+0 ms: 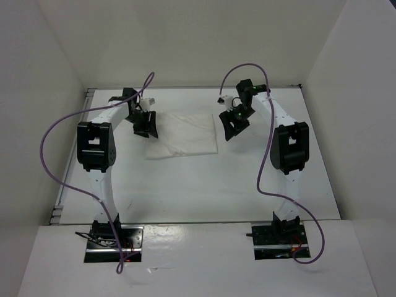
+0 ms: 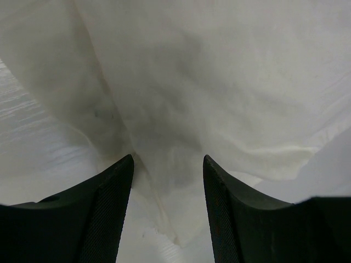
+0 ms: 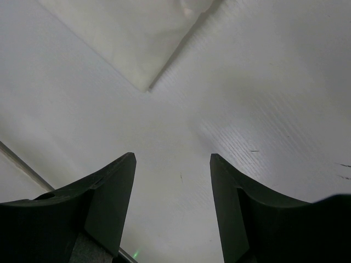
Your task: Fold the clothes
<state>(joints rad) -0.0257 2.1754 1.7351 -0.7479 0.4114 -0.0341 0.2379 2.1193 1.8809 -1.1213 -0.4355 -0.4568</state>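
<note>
Currently in hand: next fold, we judge — white garment (image 1: 182, 135) lies flat at centre.
Left gripper (image 2: 168, 159): parted, empty, over its left edge.
Right gripper (image 3: 173, 156): parted, empty, beside its corner.
Next: pinch the left edge with the left gripper only.

A flat white table top (image 1: 185, 192) was seen from above, enclosed on 3 sides by plain white panels: a left wall (image 1: 37, 93), a back wall (image 1: 198, 37) and a right wall (image 1: 362, 93). A thin grey metal rail (image 1: 60, 201) was laid along the table's left edge, at the foot of the left wall. A white board (image 1: 198, 260) was set across the near edge. In the right wrist view, faint ribbed lines and a few small dark specks (image 3: 253, 150) were shown on the table surface.
</note>
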